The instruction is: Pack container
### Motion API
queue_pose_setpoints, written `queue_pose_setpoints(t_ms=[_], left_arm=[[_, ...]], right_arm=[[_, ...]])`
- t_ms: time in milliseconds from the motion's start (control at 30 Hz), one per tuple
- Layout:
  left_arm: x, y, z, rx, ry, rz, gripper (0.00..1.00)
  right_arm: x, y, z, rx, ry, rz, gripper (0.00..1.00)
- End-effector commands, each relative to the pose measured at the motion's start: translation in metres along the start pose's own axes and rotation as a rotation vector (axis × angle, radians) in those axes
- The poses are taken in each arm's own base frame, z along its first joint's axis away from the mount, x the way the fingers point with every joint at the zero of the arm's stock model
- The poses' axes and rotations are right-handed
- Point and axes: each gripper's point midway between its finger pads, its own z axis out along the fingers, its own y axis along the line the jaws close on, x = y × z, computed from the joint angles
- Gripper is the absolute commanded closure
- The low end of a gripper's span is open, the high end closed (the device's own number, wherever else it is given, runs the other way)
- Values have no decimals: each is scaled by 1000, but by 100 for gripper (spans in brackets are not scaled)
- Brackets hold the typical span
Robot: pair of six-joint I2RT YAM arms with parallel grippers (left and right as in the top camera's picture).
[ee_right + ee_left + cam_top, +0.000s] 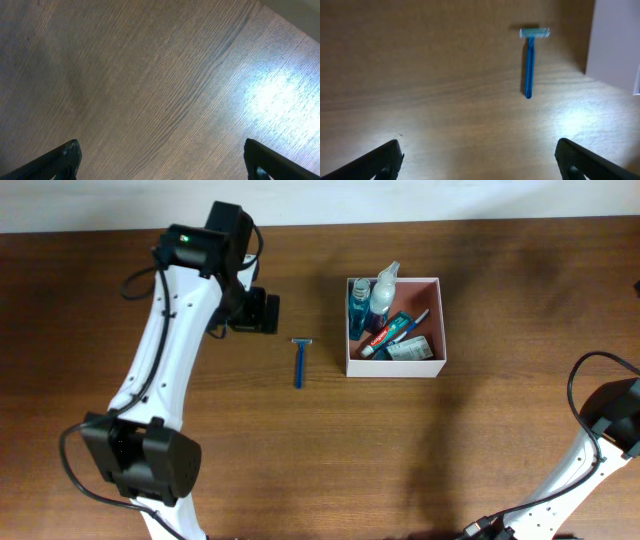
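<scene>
- Left gripper point(479, 161) jaws wide apart, empty; right gripper point(160, 162) likewise, over table point(150, 75)
- Razor point(529, 62) lies ahead of left jaws, right of centre; probably next: straddle handle crosswise, descend flush
- Container point(395, 367) beyond razor, right of left jaws: square, white walls, pinkish inside, toiletries point(383, 298) inside

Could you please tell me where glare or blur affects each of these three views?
Overhead: even light, sharp, no glare on the container. Left wrist: glare patches on the table at lower left and lower right, the razor slightly soft but readable. Right wrist: one bright glare patch at right on bare wood, grain otherwise clear.
</scene>
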Motion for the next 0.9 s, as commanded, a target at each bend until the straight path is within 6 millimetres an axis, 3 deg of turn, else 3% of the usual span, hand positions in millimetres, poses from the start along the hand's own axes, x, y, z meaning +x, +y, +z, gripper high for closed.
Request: queue_pose_setpoints(t_ms=[0, 133, 433, 600, 867], left_arm=[[17, -1, 31, 18, 86, 14, 0], [22, -7, 39, 54, 108, 13, 0], [-8, -34, 51, 38, -37, 115, 0], [-4, -52, 70, 44, -43, 154, 0], [8, -51, 110, 33, 21, 130, 1]], right_arm=[[-2, 0, -5, 9, -19, 6, 1], [-3, -1, -5, 10, -19, 7, 1], [-2, 0, -5, 10, -19, 6, 1], [-2, 0, -5, 10, -19, 6, 1], [-2, 0, -5, 10, -19, 6, 1]])
